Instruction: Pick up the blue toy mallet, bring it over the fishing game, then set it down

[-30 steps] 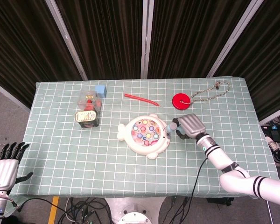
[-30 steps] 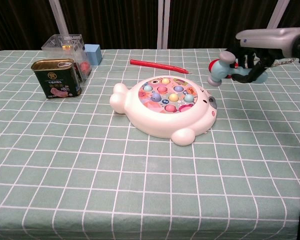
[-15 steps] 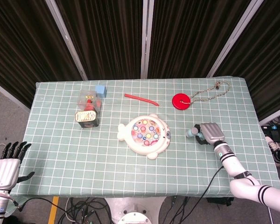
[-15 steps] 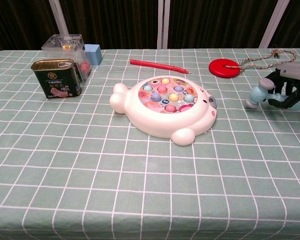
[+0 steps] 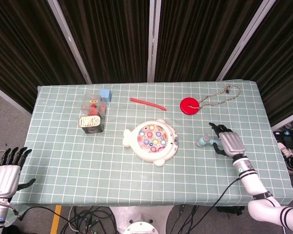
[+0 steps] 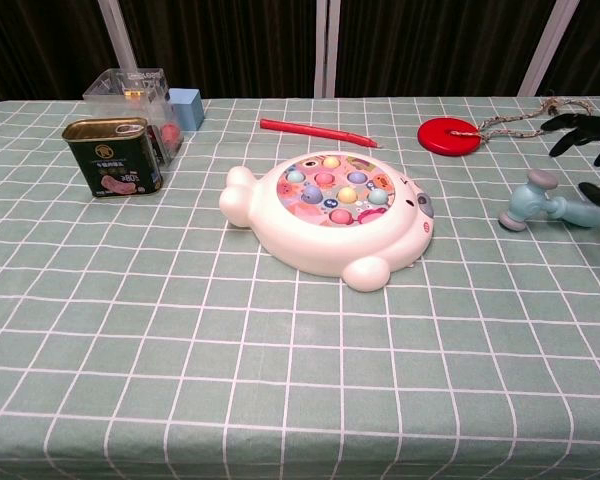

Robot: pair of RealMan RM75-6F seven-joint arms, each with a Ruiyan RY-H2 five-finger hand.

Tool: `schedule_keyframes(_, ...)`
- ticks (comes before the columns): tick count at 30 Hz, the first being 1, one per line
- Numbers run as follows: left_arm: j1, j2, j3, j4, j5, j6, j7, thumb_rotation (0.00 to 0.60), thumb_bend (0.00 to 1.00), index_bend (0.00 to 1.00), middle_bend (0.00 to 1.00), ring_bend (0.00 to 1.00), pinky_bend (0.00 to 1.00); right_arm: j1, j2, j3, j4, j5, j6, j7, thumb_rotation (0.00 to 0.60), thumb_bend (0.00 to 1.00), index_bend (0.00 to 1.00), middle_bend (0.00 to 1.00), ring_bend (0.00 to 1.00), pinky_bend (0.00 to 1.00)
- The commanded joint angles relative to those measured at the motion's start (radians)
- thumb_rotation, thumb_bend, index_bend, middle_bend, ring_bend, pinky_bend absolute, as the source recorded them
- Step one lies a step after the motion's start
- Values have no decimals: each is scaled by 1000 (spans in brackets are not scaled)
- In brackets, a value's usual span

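My right hand (image 5: 230, 143) is spread with its fingers apart and holds nothing; its fingertips (image 6: 583, 122) show at the chest view's right edge. The blue toy mallet (image 6: 540, 200) lies on the table (image 5: 136, 180) just beside that hand, right of the fishing game (image 5: 152, 141). Beyond the mallet I see a red disc (image 5: 189, 105) on a cord (image 5: 219, 95). A red pen (image 5: 147, 103), a tin (image 6: 112, 156), a clear box (image 6: 130, 95) and a blue cube (image 5: 105, 94) sit further left. My left hand (image 5: 5, 174) hangs off the table's corner, fingers extended.
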Motion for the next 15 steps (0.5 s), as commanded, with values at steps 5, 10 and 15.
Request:
schedule_keyframes(5,-2,-7,-5,7,3,7,-4,600,56,126,96,45,20,-158,112,-29,-124,-132,227,70,600,449,0,199,84,214)
schedule_keyframes(10,-2,-16,-11,12,-1,13,-7,600,56,126,96,45,20,-271,127,-61,-158,-209,396,68,600,450,0,197,85,214)
schedule_keyframes(15,1,-28,-17,18,-3,27,-9,600,57,126,97,45,20,-357,129,-76,-192,-271,532,42,600,450,0,181,85,213)
